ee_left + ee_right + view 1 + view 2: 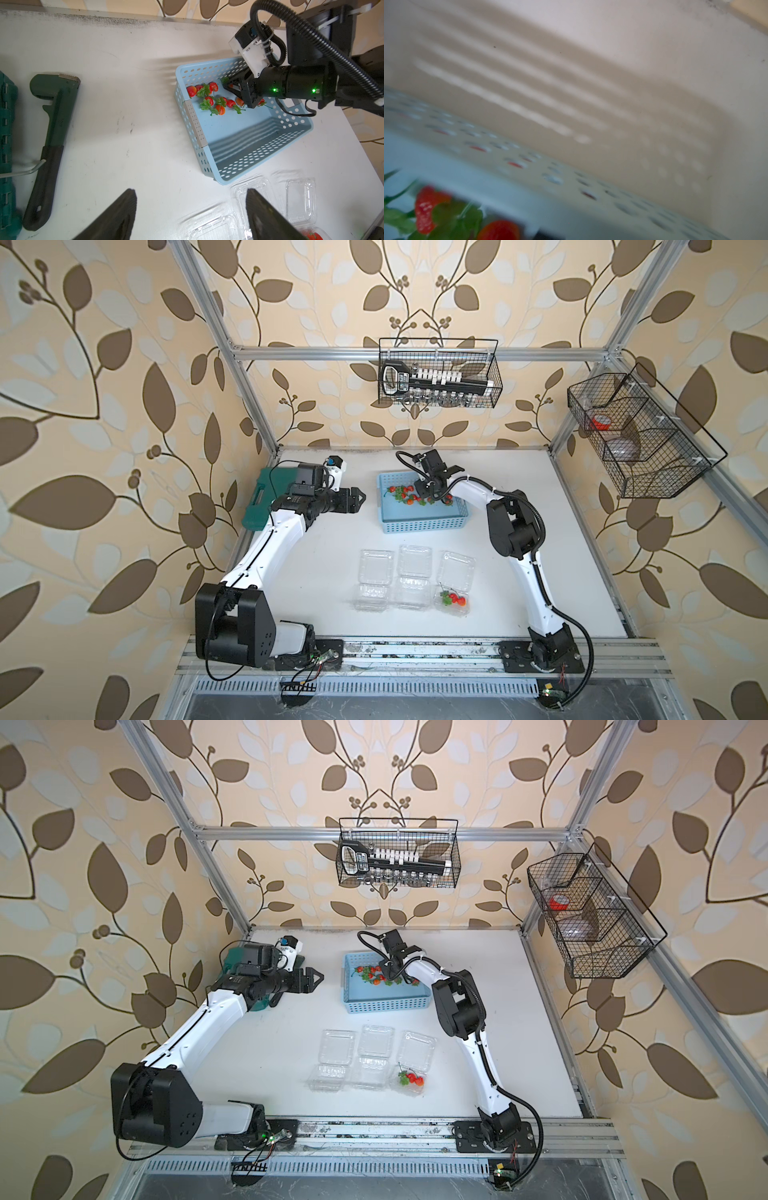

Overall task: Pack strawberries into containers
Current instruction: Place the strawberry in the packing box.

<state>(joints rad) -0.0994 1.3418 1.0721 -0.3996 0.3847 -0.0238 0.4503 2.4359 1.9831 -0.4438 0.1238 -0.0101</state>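
left gripper spread, empty; right gripper down in basket, can't tell if pinching: tangled leaves on strawberries cd drag extras out.

Three containers, one basket, roughly a dozen strawberries.

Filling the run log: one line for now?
right claw: inside blue basket, at strawberries | left claw: open, empty | containers: one holds berries

White table, light blue perforated basket at far centre, dark green tool case far left, pipe wrench just beside it, three open clear clamshell containers in a near row
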